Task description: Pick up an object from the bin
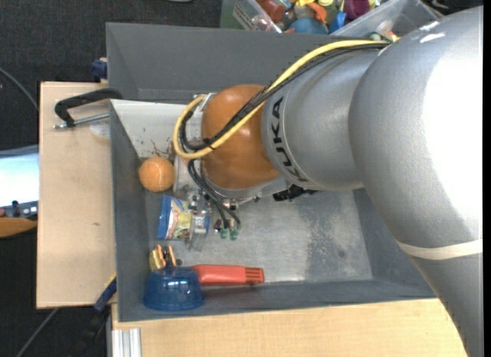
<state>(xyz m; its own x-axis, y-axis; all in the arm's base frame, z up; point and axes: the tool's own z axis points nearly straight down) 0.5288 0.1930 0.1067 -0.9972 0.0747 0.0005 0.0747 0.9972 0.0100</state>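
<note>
Gripper [205, 216]: low in the bin's [126, 217] left part, beside a blue-and-yellow packet [173, 219].
Opening: cannot tell.
Nearby: orange ball [156, 173].

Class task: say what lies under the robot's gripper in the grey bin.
A small blue and white packet lies partly under the gripper, near an orange ball. The gripper covers the packet's right edge.

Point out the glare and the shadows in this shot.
Camera view: bright glare streaks the top of the grey arm; a soft sheen sits on its orange cover; the arm shades the bin floor beneath it, by the blue packet; the orange ball lies lit.
</note>
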